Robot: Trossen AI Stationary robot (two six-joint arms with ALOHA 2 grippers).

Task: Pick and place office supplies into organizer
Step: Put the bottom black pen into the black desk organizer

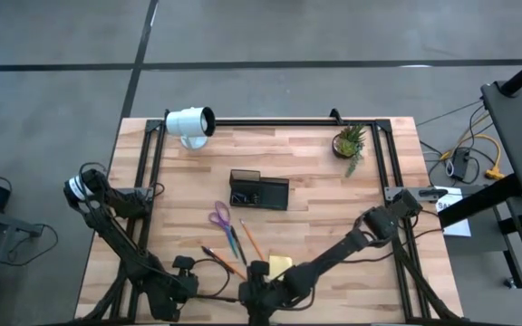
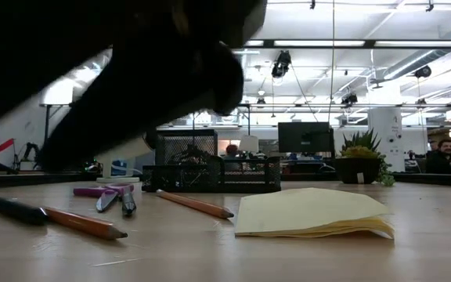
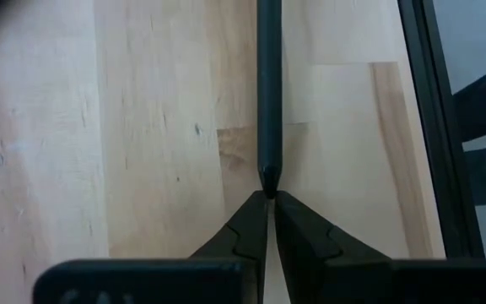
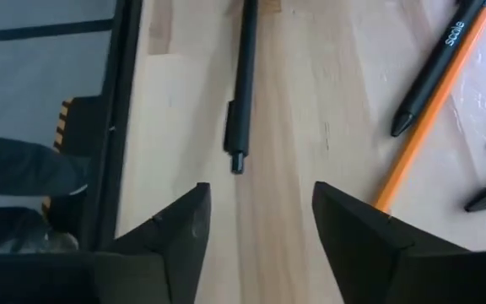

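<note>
My left gripper (image 1: 184, 272) (image 3: 270, 196) is at the table's near edge, shut, with a thin black pen (image 3: 268, 84) at its fingertips. My right gripper (image 1: 256, 288) (image 4: 260, 198) is open just right of it, its fingers standing either side of the same pen's other end (image 4: 237, 156) without touching. The black organizer (image 1: 259, 191) stands mid-table. Purple-handled scissors (image 1: 220, 215), a black pen, an orange pencil (image 1: 236, 241), another black pen (image 4: 437, 72) on an orange pencil (image 4: 412, 156), and the yellow sticky-note pad (image 1: 279, 265) lie flat on the wood. My left gripper's two fingertips (image 3: 256, 211) meet on the black pen's pointed end (image 3: 268, 179), only at their free ends. The pen runs straight on from the fingers, in line with them. I cannot tell whether it lies on the table or is lifted.
A white cylindrical lamp (image 1: 191, 123) stands at the far left and a small potted plant (image 1: 350, 142) at the far right. A black frame rail (image 1: 270, 120) runs along the far edge and down the sides. In the low view a dark arm (image 2: 131, 70) blocks the upper left.
</note>
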